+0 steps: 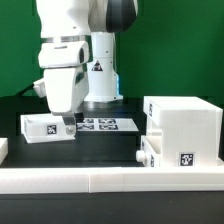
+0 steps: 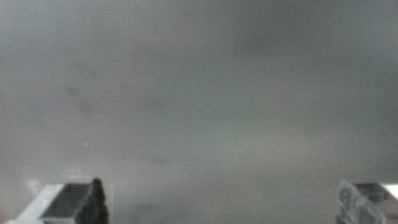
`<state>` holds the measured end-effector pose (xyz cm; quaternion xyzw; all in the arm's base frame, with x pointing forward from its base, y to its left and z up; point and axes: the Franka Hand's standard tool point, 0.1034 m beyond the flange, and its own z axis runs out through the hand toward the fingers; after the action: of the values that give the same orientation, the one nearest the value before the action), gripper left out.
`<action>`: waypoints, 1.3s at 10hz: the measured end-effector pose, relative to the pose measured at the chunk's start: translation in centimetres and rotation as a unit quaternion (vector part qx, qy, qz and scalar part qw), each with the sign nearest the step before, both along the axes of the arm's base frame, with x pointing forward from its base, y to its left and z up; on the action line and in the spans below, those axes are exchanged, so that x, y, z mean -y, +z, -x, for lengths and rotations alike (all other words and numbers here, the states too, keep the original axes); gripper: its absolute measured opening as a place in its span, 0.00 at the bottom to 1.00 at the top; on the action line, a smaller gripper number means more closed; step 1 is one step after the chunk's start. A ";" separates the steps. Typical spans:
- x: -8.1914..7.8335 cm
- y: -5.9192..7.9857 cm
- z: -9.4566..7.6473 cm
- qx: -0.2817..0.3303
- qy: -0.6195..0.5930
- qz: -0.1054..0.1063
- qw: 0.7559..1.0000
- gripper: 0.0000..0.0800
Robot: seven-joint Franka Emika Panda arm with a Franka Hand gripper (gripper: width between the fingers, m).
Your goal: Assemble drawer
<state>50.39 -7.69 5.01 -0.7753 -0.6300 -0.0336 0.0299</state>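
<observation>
The large white hollow case [image 1: 185, 128] stands at the exterior view's right, with a black-and-white tag on its front. One small white tray [image 1: 42, 127] lies at the left and another small tray [image 1: 150, 152] sits against the case's lower left. My gripper [image 1: 67, 123] is low at the right end of the left tray. In the wrist view my gripper [image 2: 226, 205] is open: its fingertips [image 2: 80, 205] stand wide apart over a blurred grey surface, with nothing between them. No tray shows in that view.
The marker board [image 1: 105, 124] lies flat behind the gripper, by the arm's base [image 1: 100, 85]. A low white border rail [image 1: 110, 180] runs along the front. Black tabletop [image 1: 105, 148] lies between the left tray and the case.
</observation>
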 end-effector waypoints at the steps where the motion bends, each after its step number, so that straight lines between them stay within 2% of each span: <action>1: 0.0 0.0 0.0 -0.003 -0.035 -0.001 0.999 0.81; 4: -0.1 -0.1 0.1 -0.012 -0.131 -0.003 0.991 0.81; 8: 0.1 0.3 3.6 0.000 -0.316 -0.007 0.949 0.81; 10: 0.8 0.8 5.1 0.009 -0.363 -0.005 0.932 0.81; 11: 1.0 0.7 5.7 0.005 -0.403 -0.009 0.915 0.81; 13: 0.8 0.7 5.5 0.001 -0.440 -0.013 0.898 0.81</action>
<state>44.85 -8.50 5.67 -0.9730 -0.2237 -0.0519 0.0215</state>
